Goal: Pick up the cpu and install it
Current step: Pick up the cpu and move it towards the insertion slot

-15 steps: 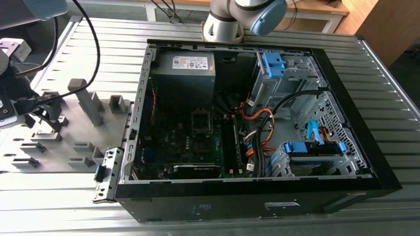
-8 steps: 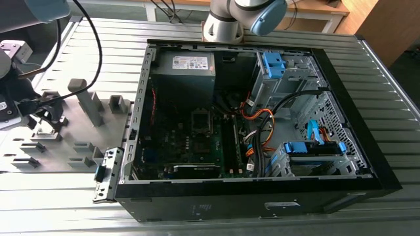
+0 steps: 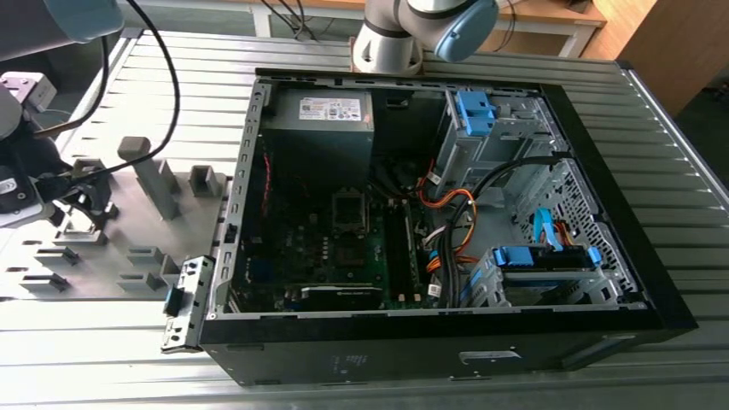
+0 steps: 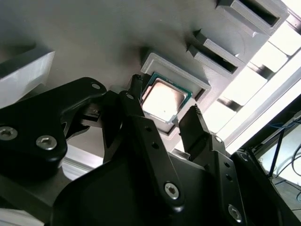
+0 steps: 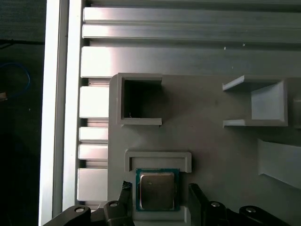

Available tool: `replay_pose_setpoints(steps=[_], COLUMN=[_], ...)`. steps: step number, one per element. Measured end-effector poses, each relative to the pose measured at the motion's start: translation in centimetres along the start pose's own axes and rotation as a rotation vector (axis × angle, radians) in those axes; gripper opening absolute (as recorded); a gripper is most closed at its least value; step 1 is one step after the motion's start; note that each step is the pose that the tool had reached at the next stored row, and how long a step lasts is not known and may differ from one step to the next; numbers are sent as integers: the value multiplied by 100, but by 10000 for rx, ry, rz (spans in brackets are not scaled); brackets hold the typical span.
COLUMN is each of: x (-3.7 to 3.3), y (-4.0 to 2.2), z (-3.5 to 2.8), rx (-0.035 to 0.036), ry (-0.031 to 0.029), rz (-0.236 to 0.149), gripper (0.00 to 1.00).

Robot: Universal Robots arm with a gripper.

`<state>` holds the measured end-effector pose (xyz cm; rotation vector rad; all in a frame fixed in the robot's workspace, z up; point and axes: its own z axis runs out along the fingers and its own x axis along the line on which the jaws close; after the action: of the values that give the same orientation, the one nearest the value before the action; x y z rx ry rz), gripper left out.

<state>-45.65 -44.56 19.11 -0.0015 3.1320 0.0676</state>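
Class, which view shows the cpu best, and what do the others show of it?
The first wrist view: the cpu lies square-on, metal top and green edge clear, between the fingertips of the open gripper. The second wrist view shows it tilted, with glare. In the exterior view it is too small to tell.

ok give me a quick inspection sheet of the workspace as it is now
surface: slatted metal table, grey fixture plate on it at the exterior view's left
job's things: cpu lies flat in a shallow nest on the plate; open computer case beside the plate
clutter: other holders on the plate
grippers: gripper low over the cpu, fingers on either side of it, open, gap showing in the first wrist view
cables: orange and blue leads inside the case; black cable hanging over the plate
surroundings: arm's base beyond the case in the exterior view
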Motion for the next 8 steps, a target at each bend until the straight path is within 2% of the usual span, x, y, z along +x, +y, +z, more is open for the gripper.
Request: replay_pose_setpoints(steps=[8], x=[0], y=[-1], z=[37], rx=[-1], ry=[1], rz=[-39], gripper=[59])
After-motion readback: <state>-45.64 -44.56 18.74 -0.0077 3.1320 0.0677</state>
